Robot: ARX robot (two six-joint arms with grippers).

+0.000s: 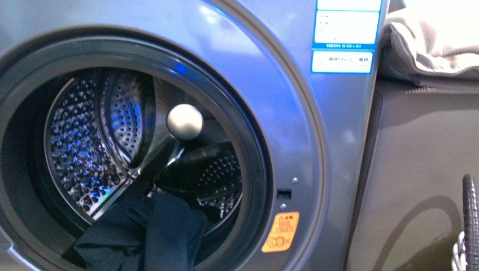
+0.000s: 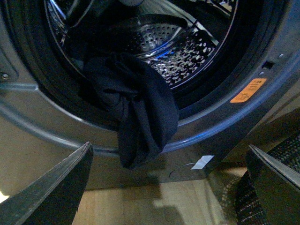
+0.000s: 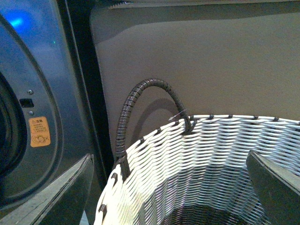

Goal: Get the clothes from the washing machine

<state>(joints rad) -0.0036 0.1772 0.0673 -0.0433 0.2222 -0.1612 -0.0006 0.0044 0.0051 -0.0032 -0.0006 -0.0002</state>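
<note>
The grey-silver washing machine (image 1: 294, 135) fills the front view with its round opening and perforated steel drum (image 1: 85, 147). The dark navy clothes (image 1: 147, 231) lie bunched at the drum's lower edge. In the left wrist view the clothes (image 2: 140, 108) hang out over the door rim of the washing machine (image 2: 42, 117). My left gripper (image 2: 168, 187) is open, a short way below and in front of the hanging fabric, holding nothing. My right gripper (image 3: 168, 187) is open above the woven basket, empty. Neither arm shows in the front view.
A woven white-and-black basket (image 3: 201, 154) with a dark looped handle (image 3: 136, 103) stands right of the washing machine (image 3: 42, 103), against a dark panel. Its handle (image 1: 470, 220) shows at the front view's right edge. Pale wooden floor (image 2: 154, 206) lies below the machine. A beige cloth (image 1: 435, 39) rests upper right.
</note>
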